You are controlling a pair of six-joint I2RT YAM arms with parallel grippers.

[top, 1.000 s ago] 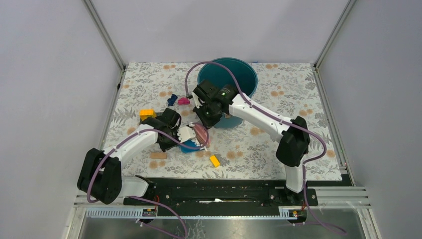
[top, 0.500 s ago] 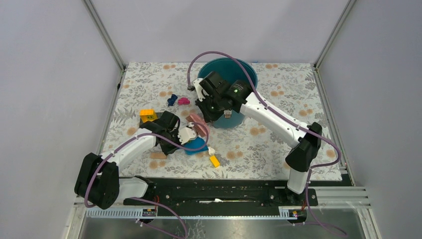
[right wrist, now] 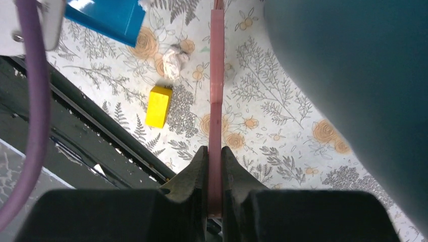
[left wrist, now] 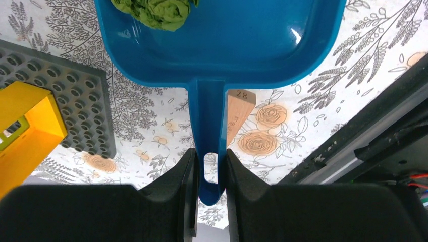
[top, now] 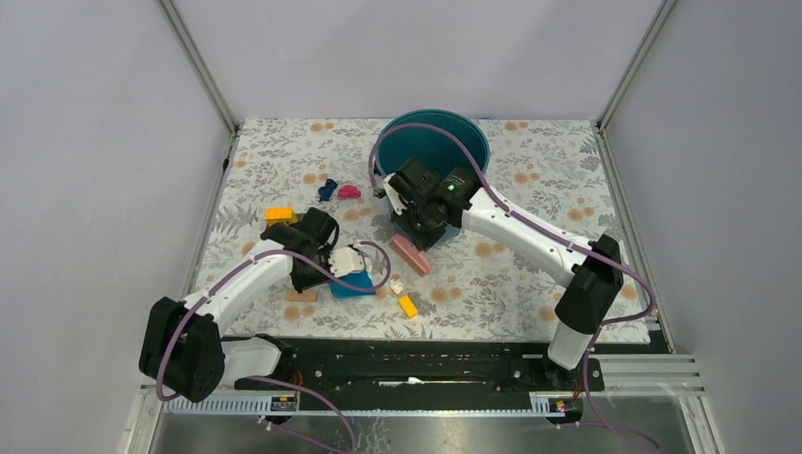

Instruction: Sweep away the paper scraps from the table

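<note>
My left gripper (left wrist: 207,171) is shut on the handle of a blue dustpan (left wrist: 217,40), which lies low over the floral table (top: 530,274). A green paper scrap (left wrist: 156,10) lies in the pan. My right gripper (right wrist: 214,171) is shut on a pink brush (right wrist: 216,75), whose head (top: 411,253) is down by the table, right of the dustpan (top: 355,284). A white scrap (top: 396,285) lies between pan and brush, also in the right wrist view (right wrist: 171,60). A magenta scrap (top: 349,192) and a dark blue scrap (top: 327,188) lie at the back left.
A teal bucket (top: 435,142) stands at the back, just behind my right gripper (top: 416,227). A yellow brick (top: 408,305) lies near the front edge. A yellow block on a grey baseplate (top: 280,216) and a tan block (top: 301,295) flank my left gripper (top: 326,260).
The right arm has swung the brush away from the dustpan, to the right. The dustpan has shifted slightly left. The white scrap now lies exposed beside the pan.
</note>
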